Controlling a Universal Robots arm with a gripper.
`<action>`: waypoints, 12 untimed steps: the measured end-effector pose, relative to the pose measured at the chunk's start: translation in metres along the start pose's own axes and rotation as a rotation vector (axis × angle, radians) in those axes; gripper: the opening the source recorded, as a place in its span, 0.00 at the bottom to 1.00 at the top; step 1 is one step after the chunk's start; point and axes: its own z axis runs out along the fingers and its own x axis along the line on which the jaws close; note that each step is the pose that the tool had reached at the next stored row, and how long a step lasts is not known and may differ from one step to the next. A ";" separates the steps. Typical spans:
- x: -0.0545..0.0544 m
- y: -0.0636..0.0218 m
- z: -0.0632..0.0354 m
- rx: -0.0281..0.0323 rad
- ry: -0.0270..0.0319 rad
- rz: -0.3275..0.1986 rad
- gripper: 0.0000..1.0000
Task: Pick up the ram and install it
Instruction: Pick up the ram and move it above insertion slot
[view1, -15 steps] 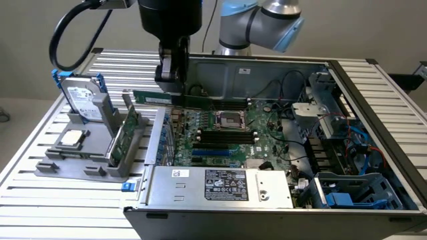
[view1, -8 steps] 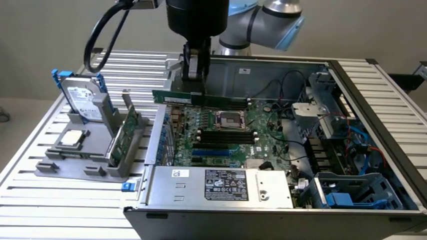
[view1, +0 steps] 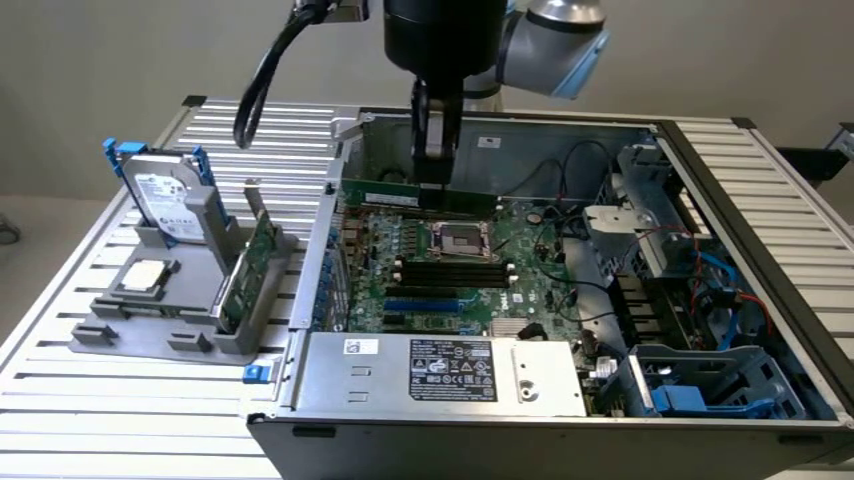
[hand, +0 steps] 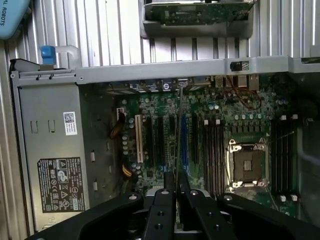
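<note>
Ram (view1: 387, 193) is clamped edge-down in end effector (view1: 435, 185), upper centre, held over motherboard (view1: 534, 290), presumably for slot alignment.

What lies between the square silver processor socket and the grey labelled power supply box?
Exterior view: long black slots, then blue slots, lie between the square silver processor socket and the power supply box.

Hanging straight down from upper centre of exterior frame on arm (view1: 447, 30); pointing pincer (view1: 434, 183) vertically; pinching thin ram (view1: 387, 191) edge-on between nearly touching fingers (hand: 162, 202).
</note>
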 end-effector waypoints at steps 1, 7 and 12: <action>-0.002 -0.0018 0.0012 0.0000 -0.0006 0.000 0.14; -0.014 -0.0127 0.0092 0.0002 -0.0035 0.000 0.14; -0.023 -0.0178 0.0165 0.0011 -0.0050 -0.001 0.14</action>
